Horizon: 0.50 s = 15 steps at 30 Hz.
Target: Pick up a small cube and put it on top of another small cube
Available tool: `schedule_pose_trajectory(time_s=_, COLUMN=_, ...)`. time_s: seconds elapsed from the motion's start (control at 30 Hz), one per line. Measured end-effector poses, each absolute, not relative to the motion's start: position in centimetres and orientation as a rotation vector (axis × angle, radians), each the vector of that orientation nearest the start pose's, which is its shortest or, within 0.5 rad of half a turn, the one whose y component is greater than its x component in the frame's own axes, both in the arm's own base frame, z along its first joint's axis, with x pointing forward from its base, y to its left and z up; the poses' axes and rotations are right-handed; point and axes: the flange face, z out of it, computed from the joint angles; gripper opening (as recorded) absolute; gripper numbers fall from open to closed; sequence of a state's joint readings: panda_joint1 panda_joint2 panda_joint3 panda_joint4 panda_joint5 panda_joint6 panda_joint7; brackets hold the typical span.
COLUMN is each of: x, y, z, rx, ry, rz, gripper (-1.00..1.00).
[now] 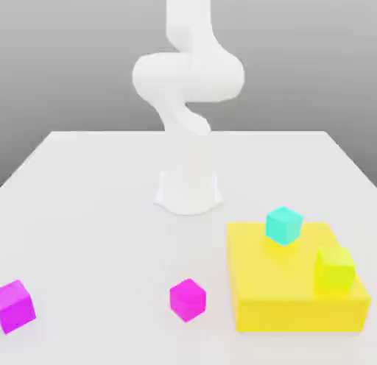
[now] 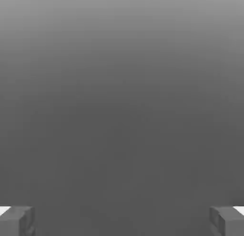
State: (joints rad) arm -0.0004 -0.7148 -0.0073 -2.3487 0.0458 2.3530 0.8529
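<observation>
- The violet cube (image 1: pixel 15 305) is seen at the exterior view's far left on the table (image 1: pixel 88 209).
- The hot-pink cube (image 1: pixel 187 299) lies right of it, free on the table, well apart from the claw (image 2: pixel 122 221).
- The cyan cube (image 1: pixel 283 225) rests on the yellow block (image 1: pixel 294 282), beside a yellow-green cube (image 1: pixel 335 269).
- The claw is spread wide, with nothing held.
- The hot-pink cube is judged light, rigid and matte; opposite flat faces should be gripped.
- No writing is seen.
</observation>
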Motion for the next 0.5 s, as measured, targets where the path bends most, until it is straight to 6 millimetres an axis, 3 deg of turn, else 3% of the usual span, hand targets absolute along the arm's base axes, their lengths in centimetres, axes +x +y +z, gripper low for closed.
schedule_pose_trajectory(time_s=0.1, x=41.8, y=-0.4, z=58.8, rx=-2.374, ry=1.293, rz=-0.695, gripper=0.0)
schedule_pose_trajectory(time_s=0.23, x=44.4, y=-0.1, z=49.2, rx=-2.326, ry=1.5, rz=-0.479, gripper=0.0)
schedule_pose_trajectory(time_s=0.37, x=44.9, y=0.4, z=39.7, rx=-2.273, ry=1.718, rz=-0.293, gripper=0.0)
schedule_pose_trajectory(time_s=0.5, x=43.4, y=0.6, z=30.9, rx=-2.214, ry=1.951, rz=-0.144, gripper=0.0)
